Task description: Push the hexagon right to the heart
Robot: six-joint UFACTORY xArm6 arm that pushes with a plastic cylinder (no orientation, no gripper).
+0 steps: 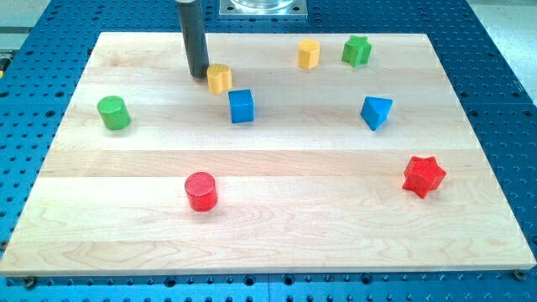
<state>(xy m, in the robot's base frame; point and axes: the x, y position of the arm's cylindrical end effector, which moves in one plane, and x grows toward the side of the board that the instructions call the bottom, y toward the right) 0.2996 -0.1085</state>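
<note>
A yellow hexagon (309,53) sits near the view's top, right of centre. A second yellow block, which looks like the heart (219,78), sits left of centre near the top. The dark rod comes down from the top edge, and my tip (198,75) rests on the board just left of the heart, touching it or nearly so. The hexagon lies well to the right of my tip, beyond the heart.
A blue cube (242,106) sits just below and right of the heart. A green star (357,50) is next to the hexagon on its right. Also here are a blue triangle (376,111), a red star (423,175), a red cylinder (200,191) and a green cylinder (112,112).
</note>
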